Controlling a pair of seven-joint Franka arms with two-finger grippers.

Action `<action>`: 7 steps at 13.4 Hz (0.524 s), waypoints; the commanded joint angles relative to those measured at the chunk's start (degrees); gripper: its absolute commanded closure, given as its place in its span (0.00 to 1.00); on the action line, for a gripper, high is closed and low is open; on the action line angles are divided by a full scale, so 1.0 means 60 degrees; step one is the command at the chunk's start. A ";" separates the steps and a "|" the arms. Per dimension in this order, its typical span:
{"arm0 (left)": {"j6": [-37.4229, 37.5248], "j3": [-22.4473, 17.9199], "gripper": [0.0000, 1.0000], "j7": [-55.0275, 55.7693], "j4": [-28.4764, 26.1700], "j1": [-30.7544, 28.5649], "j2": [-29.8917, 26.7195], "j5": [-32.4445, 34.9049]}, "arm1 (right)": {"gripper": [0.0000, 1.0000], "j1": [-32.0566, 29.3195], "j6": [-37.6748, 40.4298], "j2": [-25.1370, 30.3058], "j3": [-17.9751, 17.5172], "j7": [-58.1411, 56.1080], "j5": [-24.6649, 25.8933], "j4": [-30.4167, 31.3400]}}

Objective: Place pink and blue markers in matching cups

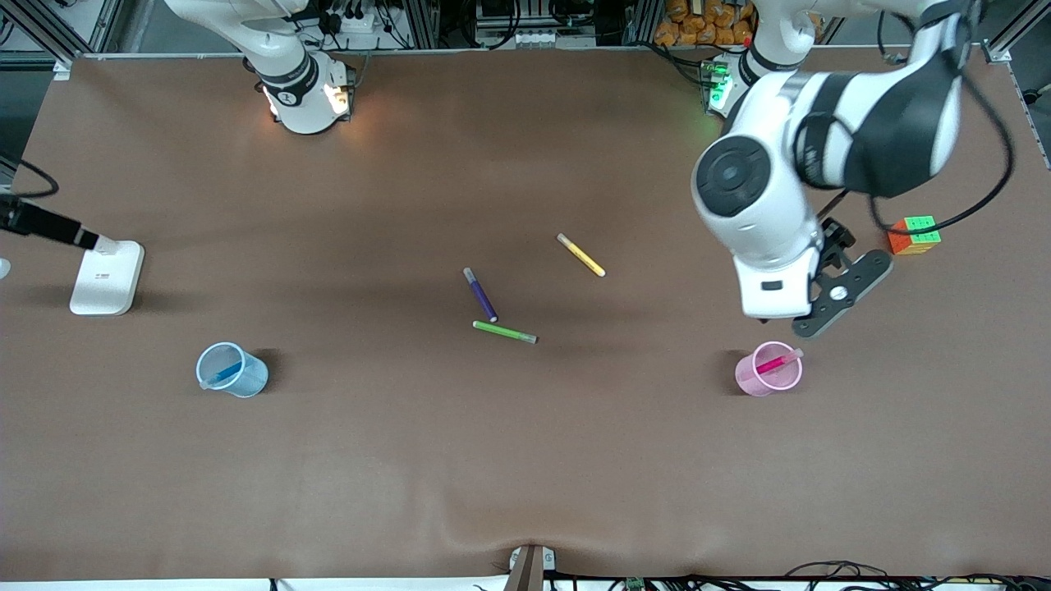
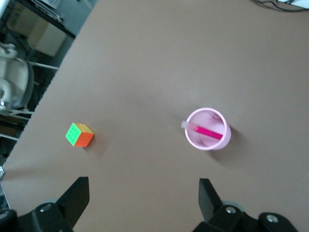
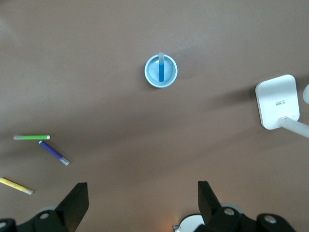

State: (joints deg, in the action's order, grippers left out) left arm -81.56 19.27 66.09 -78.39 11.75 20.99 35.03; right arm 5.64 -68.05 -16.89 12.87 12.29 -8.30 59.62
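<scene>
The pink marker (image 1: 776,361) leans inside the pale pink cup (image 1: 768,371) toward the left arm's end of the table; the left wrist view shows that marker (image 2: 206,131) and cup (image 2: 208,129) too. The blue marker (image 1: 223,374) stands in the pale blue cup (image 1: 233,370) toward the right arm's end, and both marker (image 3: 161,71) and cup (image 3: 161,71) appear in the right wrist view. My left gripper (image 2: 143,193) hangs open and empty over bare table beside the pink cup. My right gripper (image 3: 143,193) is open and empty, high over the table close to its own base.
A purple marker (image 1: 480,294), a green marker (image 1: 504,332) and a yellow marker (image 1: 580,254) lie mid-table. A colour cube (image 1: 914,235) sits near the left arm. A white stand base (image 1: 105,277) with a white rod is at the right arm's end.
</scene>
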 commanded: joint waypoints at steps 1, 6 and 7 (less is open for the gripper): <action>0.0087 -0.0047 0.00 -0.0467 -0.0074 -0.0097 -0.0683 -0.0985 | 0.00 -0.0614 -0.0463 0.0572 -0.0413 -0.0100 -0.0184 0.1149; 0.0175 -0.0092 0.00 -0.2383 -0.0177 -0.0581 -0.1943 -0.2511 | 0.00 -0.0880 -0.2952 0.2547 -0.1250 -0.0100 0.0503 0.4735; 0.0277 -0.0092 0.00 -0.2794 -0.0162 -0.0712 -0.2119 -0.2745 | 0.00 -0.0866 -0.2970 0.2552 -0.1266 -0.0100 0.0533 0.4683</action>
State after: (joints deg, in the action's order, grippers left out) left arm -80.88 18.76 53.69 -78.23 8.54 11.63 21.31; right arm 1.64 -82.80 -8.58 7.47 11.92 -6.46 79.47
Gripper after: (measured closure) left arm 0.000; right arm 0.000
